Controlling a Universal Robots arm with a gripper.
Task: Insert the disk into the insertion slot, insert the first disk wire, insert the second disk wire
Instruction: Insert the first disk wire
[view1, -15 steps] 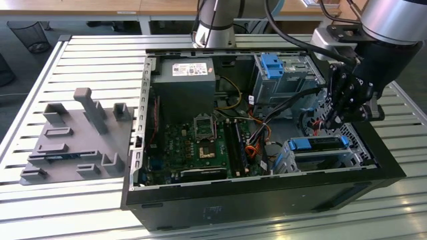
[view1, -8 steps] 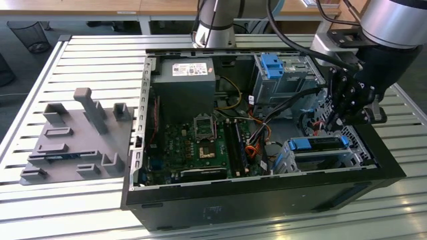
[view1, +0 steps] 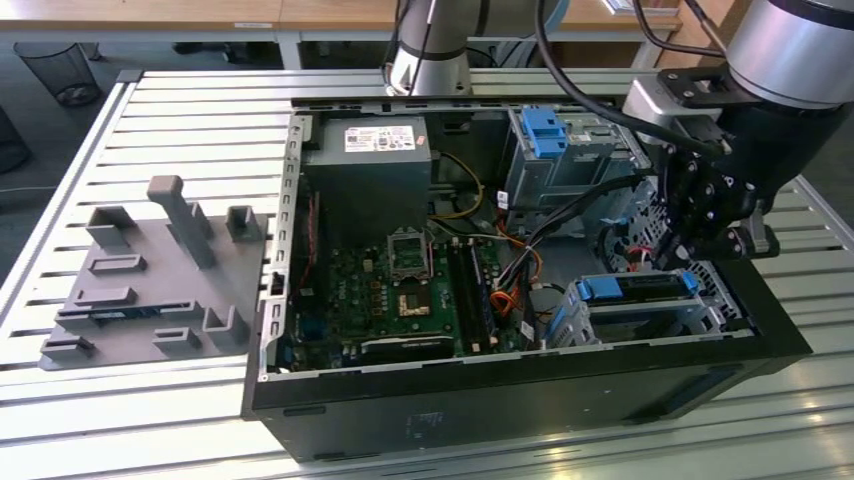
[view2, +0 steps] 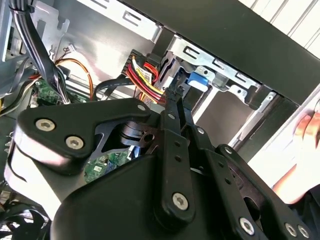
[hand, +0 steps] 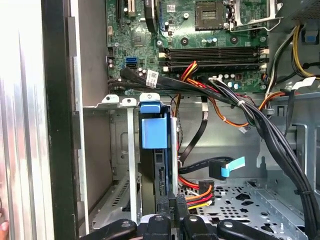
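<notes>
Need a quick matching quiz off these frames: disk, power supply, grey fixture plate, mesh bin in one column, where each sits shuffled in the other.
Things:
1. disk
2. power supply
3. grey fixture plate
4. mesh bin

Places:
a. on the slatted table, at the exterior view's left of the case
b. on the floor past the table
c. in the insertion slot, blue carrier showing
d. inside the case, next to the motherboard, white label up

Pairs: 1-c, 2-d, 3-a, 4-b

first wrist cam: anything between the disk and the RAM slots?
Yes. In the first wrist view a black cable bundle with red and orange wires crosses between the disk and the RAM slots.
</notes>
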